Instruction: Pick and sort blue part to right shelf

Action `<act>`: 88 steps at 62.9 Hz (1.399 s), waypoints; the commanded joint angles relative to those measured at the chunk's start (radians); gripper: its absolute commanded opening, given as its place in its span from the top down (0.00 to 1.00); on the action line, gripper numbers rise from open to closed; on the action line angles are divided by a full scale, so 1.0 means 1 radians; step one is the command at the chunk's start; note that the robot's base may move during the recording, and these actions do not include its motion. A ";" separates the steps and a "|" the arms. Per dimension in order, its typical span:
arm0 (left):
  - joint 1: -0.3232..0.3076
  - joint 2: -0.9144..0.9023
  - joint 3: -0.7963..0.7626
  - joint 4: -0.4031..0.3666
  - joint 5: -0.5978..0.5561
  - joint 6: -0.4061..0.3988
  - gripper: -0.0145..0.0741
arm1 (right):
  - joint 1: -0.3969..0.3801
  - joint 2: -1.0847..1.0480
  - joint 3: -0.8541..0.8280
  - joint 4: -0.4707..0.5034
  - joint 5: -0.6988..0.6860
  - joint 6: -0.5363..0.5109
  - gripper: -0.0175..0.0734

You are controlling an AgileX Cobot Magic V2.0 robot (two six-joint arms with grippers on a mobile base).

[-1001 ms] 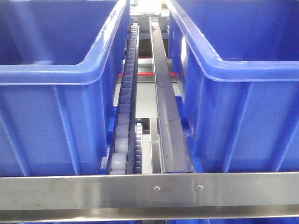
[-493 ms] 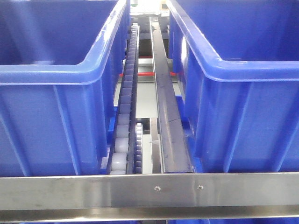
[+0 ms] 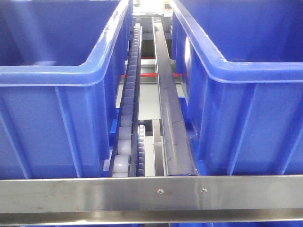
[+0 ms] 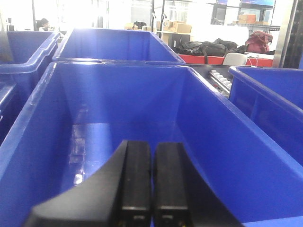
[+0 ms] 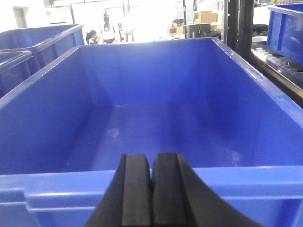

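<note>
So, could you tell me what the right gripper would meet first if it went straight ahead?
Probably the large blue plastic bin: the shut right gripper sits just behind its near rim, though height is unclear.

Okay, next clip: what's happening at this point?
Nothing is being handled. The front view faces the right shelf's steel front rail, with a roller track between two large blue bins. The left hand and right hand are each shut with nothing between the fingers, each pointing into a blue bin whose visible floor is bare. No blue part shows in any view.
</note>
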 commanded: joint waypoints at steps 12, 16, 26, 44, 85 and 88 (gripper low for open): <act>-0.005 0.012 -0.029 -0.002 -0.078 -0.002 0.70 | -0.007 -0.024 -0.020 0.000 -0.087 0.000 0.78; -0.005 0.012 -0.029 -0.002 -0.078 -0.002 0.70 | -0.007 -0.024 -0.020 0.000 -0.087 0.000 0.78; -0.005 0.012 -0.029 -0.002 -0.078 -0.002 0.70 | -0.007 -0.024 -0.020 0.000 -0.087 0.000 0.78; 0.047 0.001 0.032 0.203 -0.144 -0.046 0.70 | -0.007 -0.024 -0.020 0.000 -0.087 0.000 0.78; 0.154 -0.185 0.311 0.290 -0.230 -0.231 0.70 | -0.007 -0.023 -0.020 0.000 -0.086 0.000 0.78; 0.154 -0.185 0.311 0.290 -0.230 -0.231 0.70 | -0.007 -0.023 -0.020 0.000 -0.086 0.000 0.78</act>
